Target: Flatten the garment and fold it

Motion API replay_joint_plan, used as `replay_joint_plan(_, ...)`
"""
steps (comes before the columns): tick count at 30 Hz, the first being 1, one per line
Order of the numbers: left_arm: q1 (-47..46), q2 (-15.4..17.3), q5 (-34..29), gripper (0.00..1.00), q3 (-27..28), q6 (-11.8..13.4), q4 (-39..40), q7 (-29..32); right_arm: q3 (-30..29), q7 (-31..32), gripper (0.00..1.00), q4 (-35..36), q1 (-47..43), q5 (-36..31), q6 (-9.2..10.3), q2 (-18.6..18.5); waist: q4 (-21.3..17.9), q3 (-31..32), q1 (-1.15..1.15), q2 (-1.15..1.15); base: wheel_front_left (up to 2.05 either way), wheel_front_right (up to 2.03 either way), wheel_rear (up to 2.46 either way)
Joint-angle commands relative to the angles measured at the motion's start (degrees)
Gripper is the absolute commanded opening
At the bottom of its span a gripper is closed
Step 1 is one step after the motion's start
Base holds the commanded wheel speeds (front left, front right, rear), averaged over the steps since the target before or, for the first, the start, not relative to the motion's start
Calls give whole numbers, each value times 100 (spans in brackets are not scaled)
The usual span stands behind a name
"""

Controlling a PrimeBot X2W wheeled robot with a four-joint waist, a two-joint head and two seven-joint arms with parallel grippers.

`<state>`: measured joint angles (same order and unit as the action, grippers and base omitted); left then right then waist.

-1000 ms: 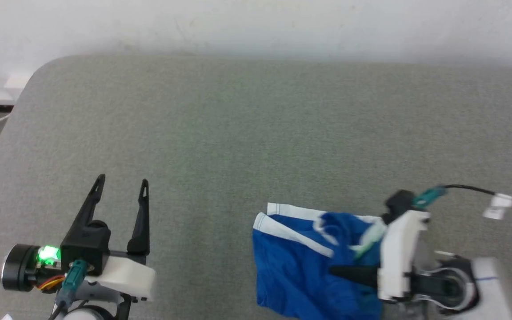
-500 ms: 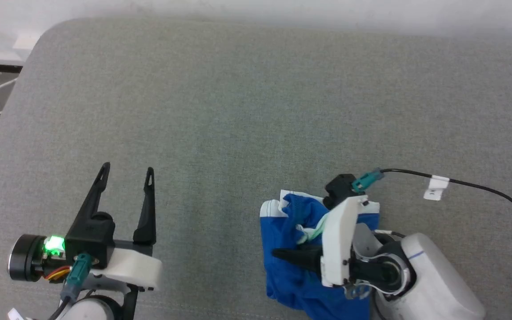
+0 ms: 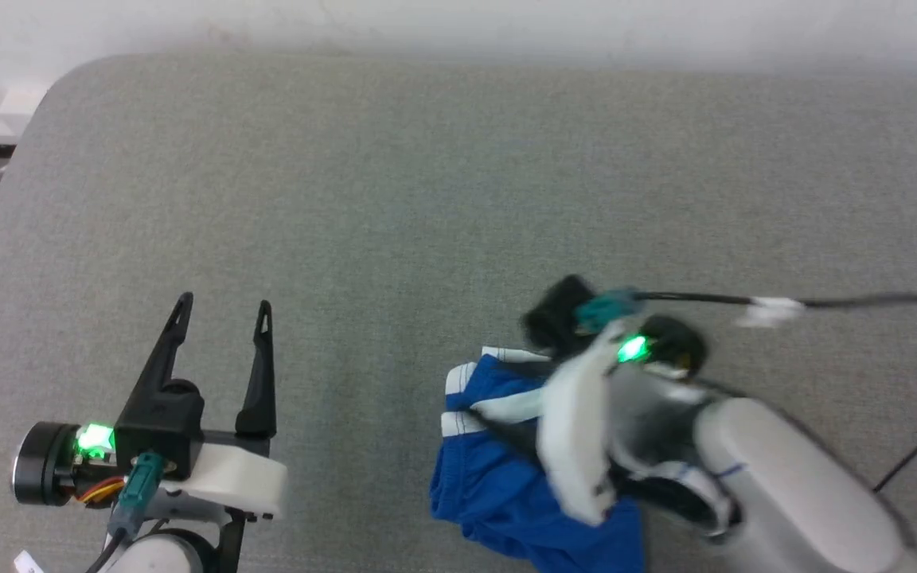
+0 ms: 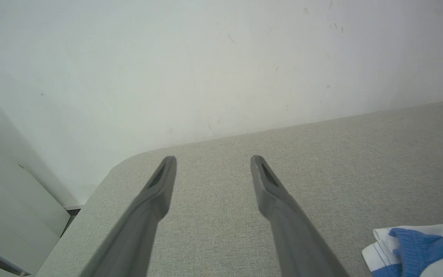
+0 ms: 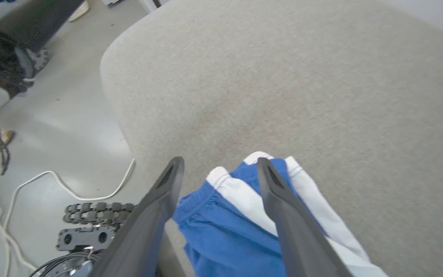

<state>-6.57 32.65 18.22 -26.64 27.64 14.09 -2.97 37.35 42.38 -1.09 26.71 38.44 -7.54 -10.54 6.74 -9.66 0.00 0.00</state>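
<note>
- garment (image 3: 498,485) (image 5: 221,231): royal-blue shorts with white band trim; lies bunched on grey upholstered surface (image 3: 427,199), close to its edge
- right gripper (image 5: 220,161): fingers spread wide; moves well above garment, one finger crossing the white trim; blurred in head view
- left gripper (image 3: 220,314): fingers spread, empty; hovers above bare grey upholstered surface, well apart from garment

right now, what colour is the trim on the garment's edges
White trim on the royal-blue garment, clearest in the right wrist view.
</note>
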Motion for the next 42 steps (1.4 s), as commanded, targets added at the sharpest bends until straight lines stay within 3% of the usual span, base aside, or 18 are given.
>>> replay_joint_plan(1,-56,5,7,100,9,47,-15,5,-152,-474,100,179,-49,-439,5,-301,-73,77,0,0,0,0,0)
replay_joint_plan(7,51,43,38,100,72,140,14,15,-1338,-1805,100,518,-830,-1611,5,-345,-232,157,0,0,0,0,0)
replay_joint_plan(11,108,82,57,100,107,179,47,31,-2154,-2317,100,760,-1446,-2125,5,-221,-311,180,0,0,0,0,0)
replay_joint_plan(20,173,114,86,100,165,254,73,24,-3809,-2589,100,957,-2597,-2583,5,171,-368,239,0,0,0,0,0)
replay_joint_plan(24,218,135,115,100,204,291,70,27,-4342,-2250,100,755,-3026,-2313,5,505,-371,268,0,0,0,0,0)
replay_joint_plan(29,280,177,151,100,248,319,99,29,-4381,-1337,100,287,-3143,-1817,5,696,-352,273,0,0,0,0,0)
replay_joint_plan(34,248,193,155,100,216,281,120,40,-4066,-518,100,-156,-2960,-1280,5,756,-230,216,0,0,0,0,0)
replay_joint_plan(42,176,157,153,100,185,266,83,-10,-3482,-173,100,-807,-2421,-69,5,765,-10,77,0,0,0,0,0)
